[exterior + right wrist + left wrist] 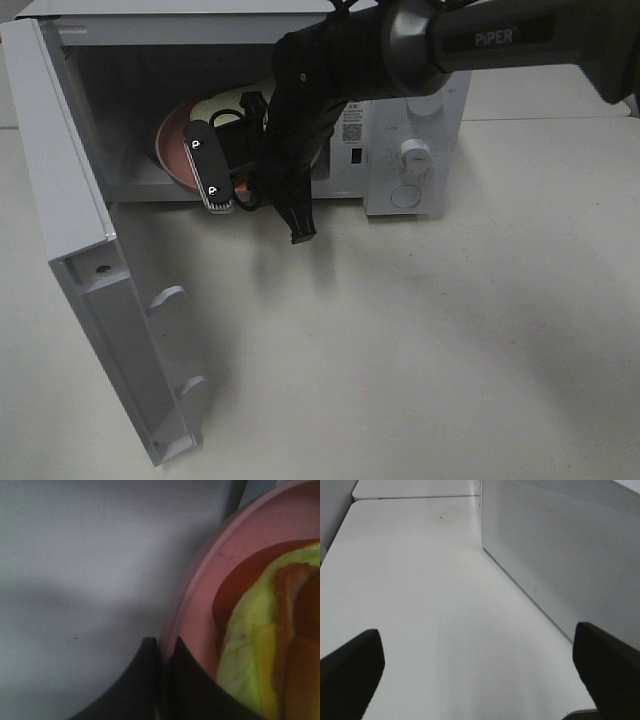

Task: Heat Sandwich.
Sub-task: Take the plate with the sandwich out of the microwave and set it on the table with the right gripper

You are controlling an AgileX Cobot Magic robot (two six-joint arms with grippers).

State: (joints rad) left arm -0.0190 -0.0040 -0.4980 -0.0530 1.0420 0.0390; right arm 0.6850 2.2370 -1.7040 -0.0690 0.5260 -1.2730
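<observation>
Your right gripper is reached into the open microwave, its fingers pinched on the rim of the pink plate; the wrist view shows the rim running between the two black fingertips. The sandwich sits on that plate inside the cavity; up close you get green lettuce, a pale bread edge and reddish-brown filling. From above only a pale sliver of it shows behind the arm, with the plate's rim low in the cavity near the front opening. The microwave door hangs wide open on the left. Your left gripper has its fingers spread wide and empty over the bare table, beside the microwave's perforated side wall.
</observation>
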